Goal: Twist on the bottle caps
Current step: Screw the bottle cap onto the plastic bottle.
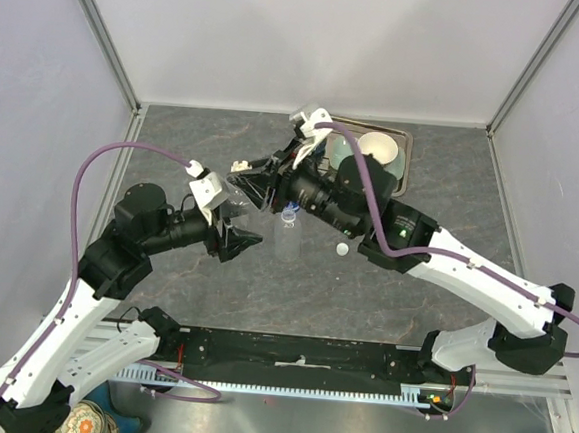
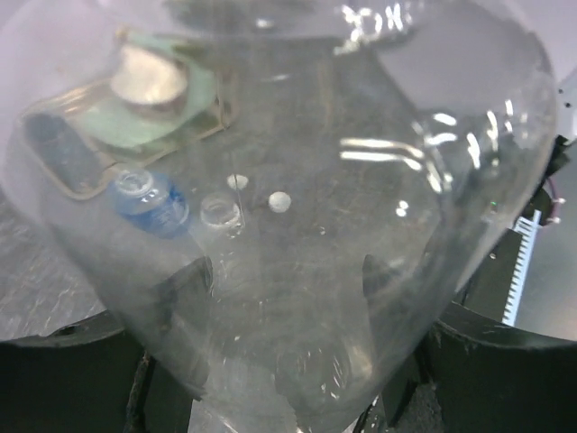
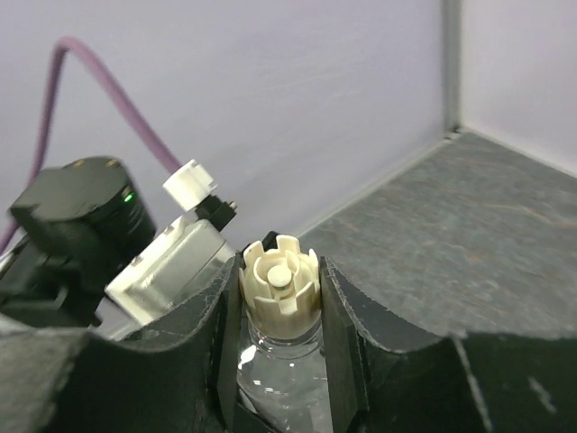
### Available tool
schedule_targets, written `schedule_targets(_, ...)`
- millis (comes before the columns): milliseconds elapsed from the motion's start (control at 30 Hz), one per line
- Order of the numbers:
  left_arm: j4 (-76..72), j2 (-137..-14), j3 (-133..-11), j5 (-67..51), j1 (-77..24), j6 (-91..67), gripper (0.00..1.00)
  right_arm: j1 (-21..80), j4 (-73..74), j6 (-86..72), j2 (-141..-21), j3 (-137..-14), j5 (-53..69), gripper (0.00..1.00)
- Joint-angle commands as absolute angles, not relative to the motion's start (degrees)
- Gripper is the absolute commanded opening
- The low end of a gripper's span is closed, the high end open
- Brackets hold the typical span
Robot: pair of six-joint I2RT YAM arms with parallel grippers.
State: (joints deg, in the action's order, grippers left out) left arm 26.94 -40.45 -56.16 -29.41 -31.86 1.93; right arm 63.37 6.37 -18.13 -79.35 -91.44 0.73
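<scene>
Light, thin-walled and slippery, likely to dent if squeezed, the clear bottle (image 2: 297, 225) sits clasped round its belly in the left pincer (image 2: 279, 352), at 10 o'clock of the standing bottle (image 1: 287, 231), while the right pincer (image 3: 279, 307) is clenched on its stiff ribbed cap (image 3: 279, 275).

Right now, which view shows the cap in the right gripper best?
Right wrist: the cap sits centred in the right gripper, on the neck of the bottle, with its ribs clear. In the top view I can just make it out among the grippers. Left wrist shows only the bottle's clear body, not this cap.
</scene>
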Motion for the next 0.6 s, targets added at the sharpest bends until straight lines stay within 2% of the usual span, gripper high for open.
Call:
schedule_targets(0, 17.67, -38.58, -58.98, -20.05, -31.64, 3.08, 0.17, 70.73, 19.50, -20.21, -85.23, -95.43, -27.65, 0.00)
schedule_targets(167, 18.19, -38.50, -58.97, -15.74, -31.55, 3.34, 0.19, 75.14, 25.22, -20.30, -90.52, -103.17, -42.25, 0.02)
schedule_targets(267, 18.46, -38.41, -58.97, -14.24, -31.46, 3.51, 0.20, 75.41, 26.01, -19.78, -91.84, -106.25, -44.64, 0.16)
schedule_targets(367, 18.63, -38.41, -58.54, -13.80, -31.46, 3.78, 0.20, 75.41, 26.28, -18.72, -91.67, -109.24, -43.43, 0.51)
schedule_targets(400, 18.63, -38.32, -58.36, -13.89, -31.46, 3.78, 0.21, 75.32, 25.76, -17.50, -90.80, -109.94, -39.76, 0.66)
schedule_targets(467, 18.63, -38.23, -58.01, -14.59, -31.46, 3.78, 0.21, 75.32, 22.96, -16.62, -89.04, -109.87, -35.35, 0.83)
schedule_targets(500, 18.55, -38.15, -57.92, -15.02, -31.46, 3.78, 0.21, 75.06, 21.98, -16.26, -86.77, -109.43, -33.42, 0.95)
schedule_targets(567, 18.37, -38.06, -57.66, -16.69, -31.55, 3.52, 0.21, 74.10, 20.04, -15.21, -84.39, -108.28, -26.74, 0.98)
